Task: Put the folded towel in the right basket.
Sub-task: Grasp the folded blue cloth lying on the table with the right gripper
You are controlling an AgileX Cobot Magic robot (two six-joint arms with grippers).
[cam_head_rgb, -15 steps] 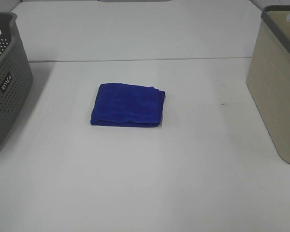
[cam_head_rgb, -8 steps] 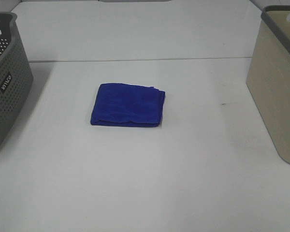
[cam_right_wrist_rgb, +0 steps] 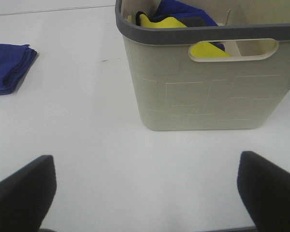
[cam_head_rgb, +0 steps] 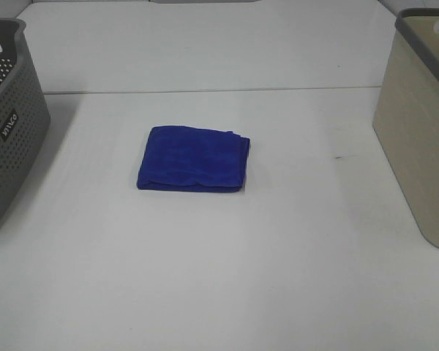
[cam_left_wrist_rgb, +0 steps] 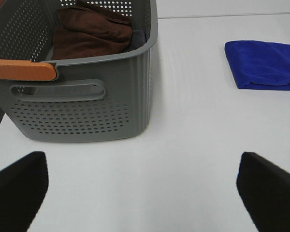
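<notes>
From the high exterior view, the folded towel (cam_head_rgb: 194, 159) lies flat on the white counter (cam_head_rgb: 278, 256), a little left of the middle and well apart from both baskets. Its stacked edges show along the near side and the right side. The left basket (cam_head_rgb: 7, 124), grey and perforated, stands at the left edge, cut by the frame. The right basket (cam_head_rgb: 417, 146), beige with a grey rim, stands at the right edge and is also cut. A wide stretch of bare counter runs from the towel's right edge to the right basket's wall, with only a small dark mark (cam_head_rgb: 339, 156) on it. A seam (cam_head_rgb: 205, 91) crosses the counter behind the towel.

In the left wrist view, the left gripper (cam_left_wrist_rgb: 145, 186) has its jaws spread wide with nothing between them, over bare counter. The left basket stands just ahead, its near wall showing a slot handle. An orange strip (cam_left_wrist_rgb: 21, 70) sits on its rim and a brown cloth (cam_left_wrist_rgb: 94, 31) lies inside. The towel lies beyond it, with a strip of bare counter between the two.

In the right wrist view, the right gripper (cam_right_wrist_rgb: 145, 193) is likewise spread wide and holds nothing. The right basket stands ahead with its top open. A yellow cloth (cam_right_wrist_rgb: 166, 21) and a blue cloth (cam_right_wrist_rgb: 183, 9) lie inside, and yellow shows through the handle slot. The towel, cut by the picture's edge, lies well apart from this basket with its layered edge towards it.
</notes>
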